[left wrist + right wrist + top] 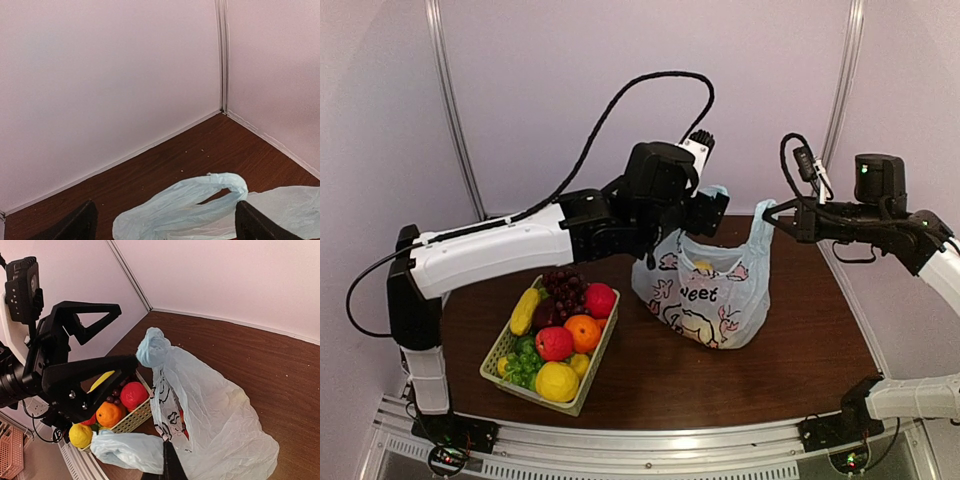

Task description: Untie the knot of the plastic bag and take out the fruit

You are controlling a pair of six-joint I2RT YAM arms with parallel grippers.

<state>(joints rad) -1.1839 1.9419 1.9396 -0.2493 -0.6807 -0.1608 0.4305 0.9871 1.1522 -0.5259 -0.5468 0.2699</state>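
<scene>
The pale blue plastic bag [705,290] stands on the table with dark print on its side. No knot shows; its two handles are apart. My left gripper [710,212] is open, its fingers [250,225] wide apart around the left handle loop [185,205], which rests against one finger. My right gripper [768,213] is shut on the right handle [130,450] and holds it up. The bag's mouth gapes a little, and a red piece of fruit [183,424] shows inside. A faint yellow shape [703,267] shows through the film.
A pale green basket [498,352] at the front left holds a banana [525,310], a lemon [557,382], an orange [582,332], red apples and grapes. The pink walls meet in a corner behind the bag. My left arm reaches over the basket.
</scene>
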